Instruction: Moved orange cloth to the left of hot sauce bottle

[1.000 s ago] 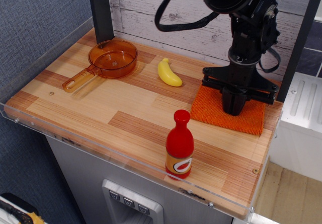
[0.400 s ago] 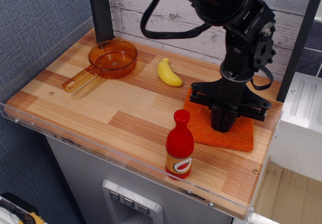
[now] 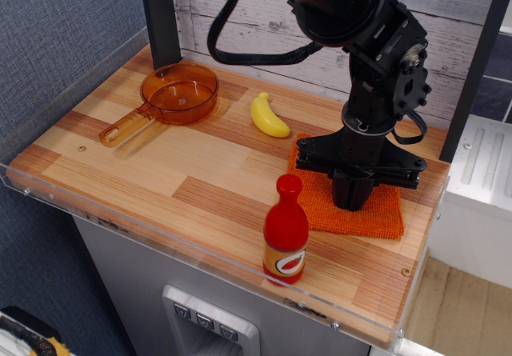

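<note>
The orange cloth (image 3: 376, 214) lies flat on the right part of the wooden table, to the right of and a little behind the hot sauce bottle (image 3: 286, 232). The bottle is red with a round red cap and an orange-and-white label, and it stands upright near the front edge. My black gripper (image 3: 351, 198) points straight down and presses on the middle of the cloth. Its fingertips are pushed into the fabric and look closed on it, though the tips are partly hidden by the gripper body.
A translucent orange pan (image 3: 178, 94) with its handle to the front left sits at the back left. A yellow banana (image 3: 267, 116) lies behind the cloth's left corner. A clear plastic rim (image 3: 152, 236) edges the table. A dark post (image 3: 160, 16) stands at the back.
The gripper and the cloth under it have slid to the left and toward the front, closer to the bottle. The bottle, banana and pan have not moved.
</note>
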You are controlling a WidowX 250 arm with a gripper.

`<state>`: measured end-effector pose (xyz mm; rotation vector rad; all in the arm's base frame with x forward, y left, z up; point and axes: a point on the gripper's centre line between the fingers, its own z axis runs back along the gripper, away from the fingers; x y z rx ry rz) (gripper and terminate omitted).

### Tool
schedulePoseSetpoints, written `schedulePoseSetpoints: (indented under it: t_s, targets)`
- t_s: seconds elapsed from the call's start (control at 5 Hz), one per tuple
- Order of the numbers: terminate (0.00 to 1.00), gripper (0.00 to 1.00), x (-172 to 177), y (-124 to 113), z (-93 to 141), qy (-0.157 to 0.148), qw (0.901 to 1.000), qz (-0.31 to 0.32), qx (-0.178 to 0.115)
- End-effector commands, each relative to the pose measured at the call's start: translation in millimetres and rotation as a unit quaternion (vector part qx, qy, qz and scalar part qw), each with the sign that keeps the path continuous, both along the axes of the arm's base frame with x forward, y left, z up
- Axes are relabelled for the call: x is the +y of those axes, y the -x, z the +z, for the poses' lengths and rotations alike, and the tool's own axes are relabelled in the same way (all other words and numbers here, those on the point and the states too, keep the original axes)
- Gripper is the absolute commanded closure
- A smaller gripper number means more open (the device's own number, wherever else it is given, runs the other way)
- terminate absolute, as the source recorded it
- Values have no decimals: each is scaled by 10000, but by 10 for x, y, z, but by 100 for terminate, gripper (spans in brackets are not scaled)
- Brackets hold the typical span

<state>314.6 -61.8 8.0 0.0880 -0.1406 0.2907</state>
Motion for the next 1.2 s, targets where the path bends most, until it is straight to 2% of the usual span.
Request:
schedulePoseSetpoints:
  t_s: [0.0, 0.6, 1.0]
  targets:
    - [0, 100, 287, 102, 148, -28, 9988, 476, -128]
    - [0, 100, 557, 217, 129, -93, 9972, 723, 148]
    - [0, 100, 775, 354, 148, -706, 9920, 953, 439]
